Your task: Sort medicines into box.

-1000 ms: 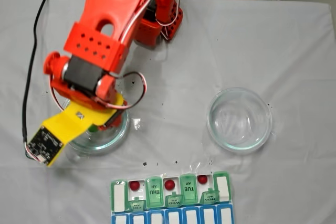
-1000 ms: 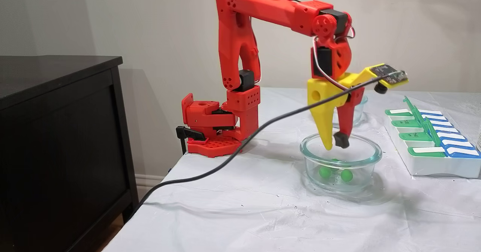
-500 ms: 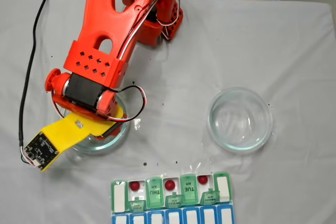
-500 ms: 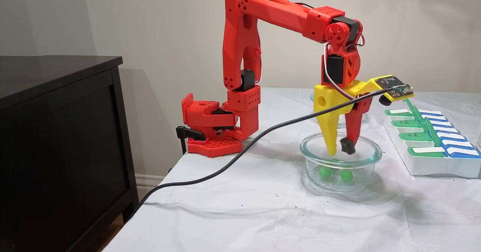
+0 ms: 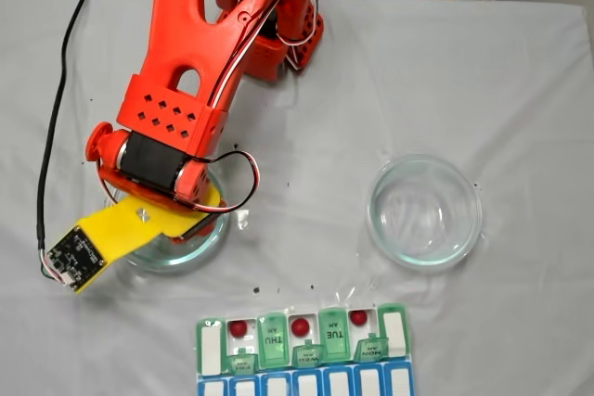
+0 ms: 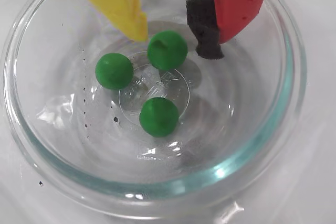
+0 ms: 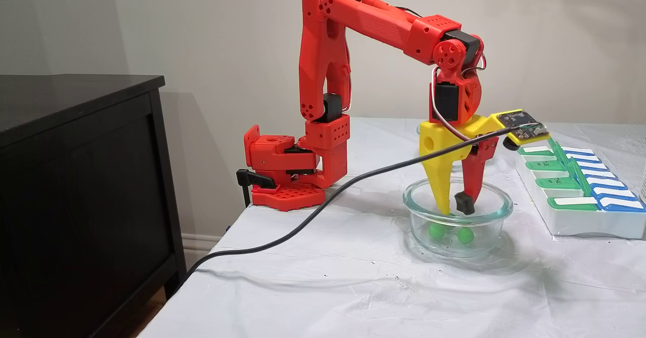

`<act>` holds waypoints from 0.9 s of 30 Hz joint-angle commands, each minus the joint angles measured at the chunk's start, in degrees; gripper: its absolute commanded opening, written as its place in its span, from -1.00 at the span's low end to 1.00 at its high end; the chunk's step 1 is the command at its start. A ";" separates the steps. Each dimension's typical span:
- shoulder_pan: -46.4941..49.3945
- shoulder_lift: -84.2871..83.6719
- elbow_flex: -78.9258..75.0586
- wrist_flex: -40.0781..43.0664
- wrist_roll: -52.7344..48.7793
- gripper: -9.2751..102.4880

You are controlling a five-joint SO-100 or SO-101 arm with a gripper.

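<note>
Two fingers, one yellow and one red with a black foam pad, hang spread apart inside a round glass dish, holding nothing. The gripper is poised just above one of three green balls; that ball lies between the fingertips, close to the yellow tip. The second green ball and the third rest on the dish floor nearby, apart from each other.

In a fixed view from above, this dish sits toward the left edge of the white tabletop, largely covered by the red arm. A second glass dish stands well apart toward the right edge. The pill organizer lies at the near edge, between the two dishes. Three of its green compartments stand open, each holding one dark red ball. A black cable runs along the left edge.

In a fixed view from the side, a dark cabinet stands beside the table.
</note>
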 commanded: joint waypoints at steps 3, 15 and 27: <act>-1.05 0.09 -2.55 -0.18 0.79 -0.56; -1.32 2.02 1.49 -4.04 1.05 -0.57; -1.93 1.14 3.34 -5.54 1.93 -0.58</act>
